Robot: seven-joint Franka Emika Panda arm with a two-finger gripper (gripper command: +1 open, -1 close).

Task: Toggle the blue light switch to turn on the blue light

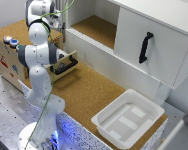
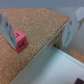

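A wooden box (image 1: 6,57) stands at the exterior view's left. Round switches sit on its top, one with a blue cap (image 1: 14,43). A lit blue light shows at my base. My gripper (image 1: 57,22) hangs high over the cork, well apart from the switches. In the wrist view my gripper (image 2: 40,30) is open and empty, with its two fingers (image 2: 6,25) spread wide. A pink cube (image 2: 19,41) lies on the cork below, close to one finger. The switches are out of the wrist view.
A drawer with a black handle (image 1: 65,63) stands open beside the box. A white cabinet door with a black handle (image 1: 145,47) is at the exterior view's right. A white tray (image 1: 101,119) sits on the cork table (image 1: 89,92) at the front.
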